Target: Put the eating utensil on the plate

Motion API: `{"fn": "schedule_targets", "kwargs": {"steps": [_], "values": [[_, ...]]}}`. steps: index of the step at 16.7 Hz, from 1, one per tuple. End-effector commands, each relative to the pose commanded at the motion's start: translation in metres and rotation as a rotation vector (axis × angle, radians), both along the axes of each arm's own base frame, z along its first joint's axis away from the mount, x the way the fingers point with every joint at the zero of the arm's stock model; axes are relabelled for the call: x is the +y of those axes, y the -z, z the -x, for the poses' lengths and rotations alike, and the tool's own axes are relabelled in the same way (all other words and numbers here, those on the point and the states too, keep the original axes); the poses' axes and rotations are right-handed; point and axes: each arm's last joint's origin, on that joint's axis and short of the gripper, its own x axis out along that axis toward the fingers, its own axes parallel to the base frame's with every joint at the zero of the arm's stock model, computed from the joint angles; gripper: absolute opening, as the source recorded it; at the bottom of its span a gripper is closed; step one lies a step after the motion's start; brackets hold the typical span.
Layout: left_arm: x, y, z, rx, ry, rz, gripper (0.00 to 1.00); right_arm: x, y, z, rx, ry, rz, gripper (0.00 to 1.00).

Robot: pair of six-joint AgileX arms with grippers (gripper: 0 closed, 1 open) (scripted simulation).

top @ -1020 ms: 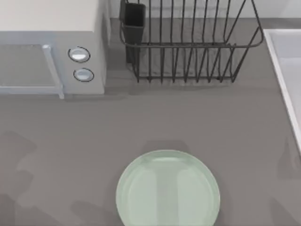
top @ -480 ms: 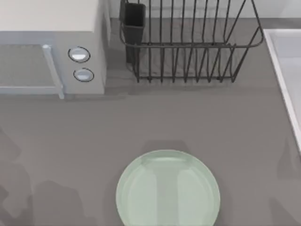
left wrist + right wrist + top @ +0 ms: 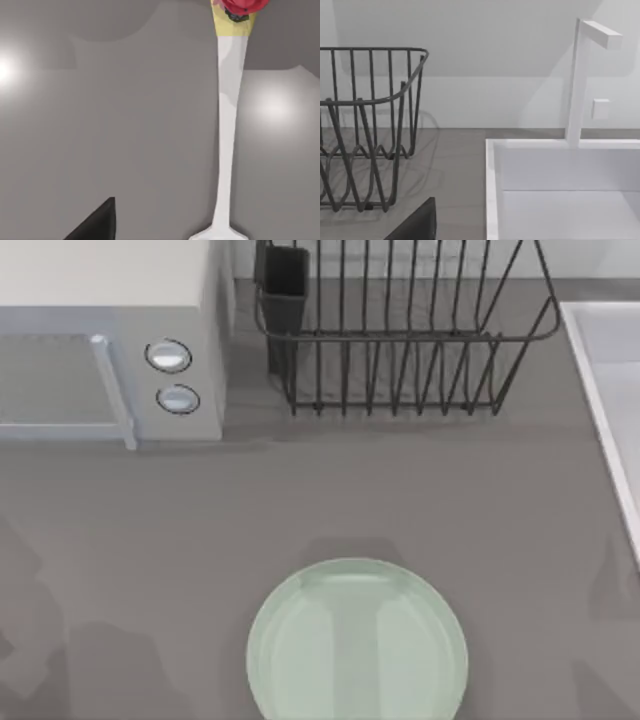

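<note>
Grey surface [image 3: 420, 490], matte, is seen from above with soft shadows near its left edge. Landmark taken: the plate [image 3: 357, 640], round, pale mint-green, glossy, lying flat at the near edge and cut by the frame there. Nothing is seen resting on the plate.

Beyond the plate, toward the far edge, a dark wire dish rack [image 3: 400, 340] is noted, with a black utensil cup [image 3: 285, 285] hung at its left end. Far-left of the plate, a pale microwave [image 3: 110, 350] is recorded, two round knobs [image 3: 168, 356] on its front. Far-right of the plate, the white rim of a sink [image 3: 600, 390] is seen; in the right wrist view the sink basin [image 3: 560, 190] and an upright white faucet [image 3: 577, 80] are visible beside the rack [image 3: 365, 125].

In the left wrist view the spoon [image 3: 227, 125] is seen lying flat on the grey surface: thin white handle, a red-pink ornament [image 3: 240, 6] on a yellowish band at one end, the start of the bowl cut by the frame at the other. Its place relative to the plate cannot be told.

One dark fingertip of the left pincer [image 3: 97, 222] is caught beside the spoon, apart from it, not touching. A like dark fingertip of the right pincer [image 3: 417, 222] is seen facing rack and sink. Whether either pincer is spread or pressed together cannot be told.
</note>
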Motion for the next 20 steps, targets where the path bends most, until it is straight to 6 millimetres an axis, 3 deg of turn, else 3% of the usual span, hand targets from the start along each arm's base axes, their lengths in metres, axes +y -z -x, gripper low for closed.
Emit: {"fn": "schedule_targets", "kwargs": {"steps": [9,15,20], "values": [[0.001,0.086,-0.002,-0.006,-0.003,-0.002,1.00,0.000,0.000,0.000,0.000,0.000,0.000,1.00],[0.000,0.096,0.000,0.000,-0.002,0.000,1.00,0.000,0.000,0.000,0.000,0.000,0.000,1.00],[0.000,0.096,0.000,0.000,-0.002,0.000,0.62,0.000,0.000,0.000,0.000,0.000,0.000,1.00]]}}
